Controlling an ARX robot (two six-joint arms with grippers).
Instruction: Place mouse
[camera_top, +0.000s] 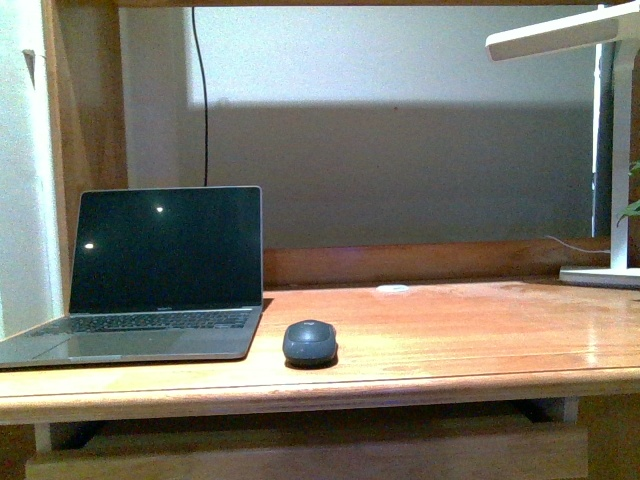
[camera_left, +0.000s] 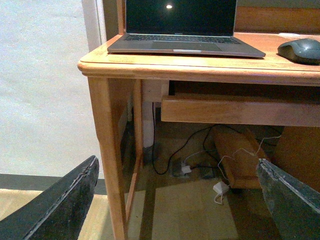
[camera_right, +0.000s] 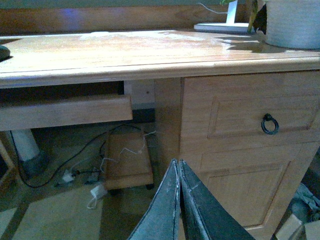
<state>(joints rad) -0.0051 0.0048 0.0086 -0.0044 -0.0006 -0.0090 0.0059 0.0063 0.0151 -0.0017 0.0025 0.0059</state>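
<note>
One mouse: the mouse (camera_top: 310, 342) sits on the wooden desk (camera_top: 450, 340), near the front edge, just beside the front right corner of the open laptop (camera_top: 150, 275) but apart from it; nothing grips it.
Drawer: a closed drawer (camera_right: 245, 117) with a dark ring pull (camera_right: 270, 124) sits under the right side of the desk; what it holds cannot be seen.
Pot: a pale pot (camera_right: 292, 22) stands at the desk's far right; only its lower wall shows, so its contents are cut off, though a bit of green leaf (camera_top: 630, 205) shows at the right edge of the front view.
Left gripper: the left gripper (camera_left: 175, 200) hangs below and in front of the desk's left corner, its dark fingers (camera_left: 60, 205) spread wide, holding and touching nothing.
Right gripper: the right gripper (camera_right: 179, 200) hangs low in front of the drawer cabinet, its two fingers pressed together at the tips with nothing between them.
Lamp: a white desk lamp (camera_top: 610, 150) stands at the right; its head and base are cut by the frame edge.
Small white disc: a white disc (camera_top: 393, 288) lies at the back of the desk, too small to make out.
Under the desk: a pull-out shelf (camera_left: 240, 110), tangled cables (camera_left: 200, 160) and a wooden block (camera_right: 127, 160) on the floor; the clutter is dim and hard to tell apart.
Screen: dark, with two light spots reflected.
</note>
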